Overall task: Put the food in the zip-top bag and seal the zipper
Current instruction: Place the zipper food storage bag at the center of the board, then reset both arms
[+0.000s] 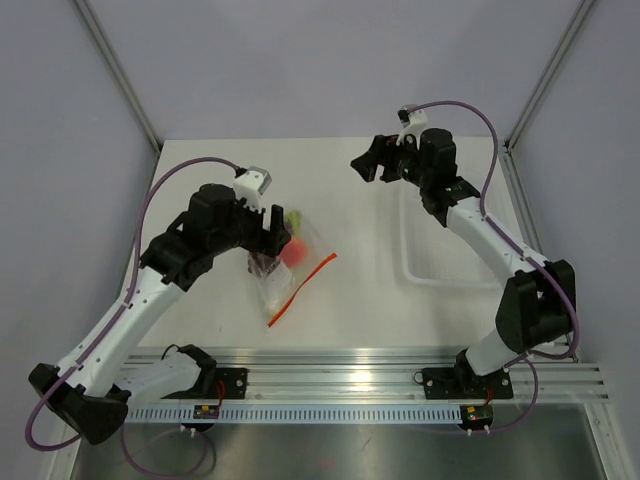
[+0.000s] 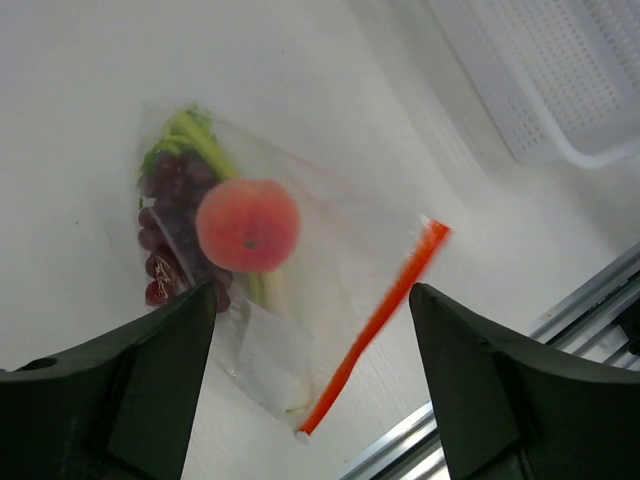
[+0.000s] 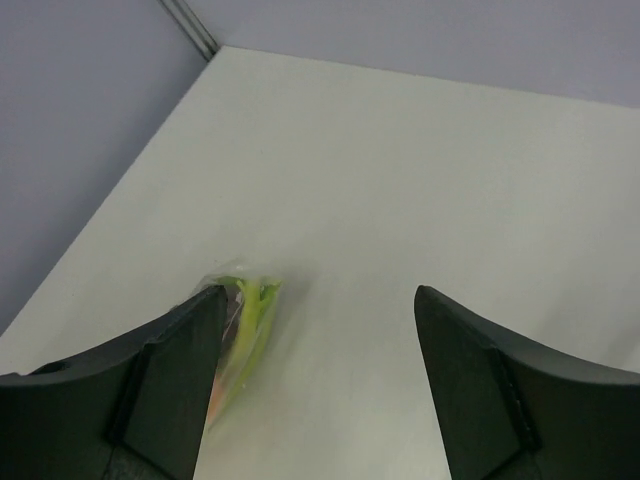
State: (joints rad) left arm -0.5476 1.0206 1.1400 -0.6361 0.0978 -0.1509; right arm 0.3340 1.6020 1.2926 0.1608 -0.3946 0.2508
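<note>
The zip-top bag (image 1: 283, 275) lies flat on the white table with the food inside it. In the left wrist view the peach-like fruit (image 2: 248, 225) rests on the dark red grapes (image 2: 165, 230), and the green stalks (image 2: 193, 136) run beneath them. The orange-red zipper (image 2: 375, 325) runs straight along the bag's mouth. My left gripper (image 2: 312, 290) hovers above the bag (image 2: 290, 345), open and holding nothing. Far to the back right, my right gripper (image 1: 368, 165) is raised and open. It sees the bag's stalk end (image 3: 243, 325) by its left finger.
A white perforated plastic basket sits on the right side of the table under the right arm. A metal rail (image 1: 350, 380) runs along the table's near edge. Grey walls close in the table's back and sides.
</note>
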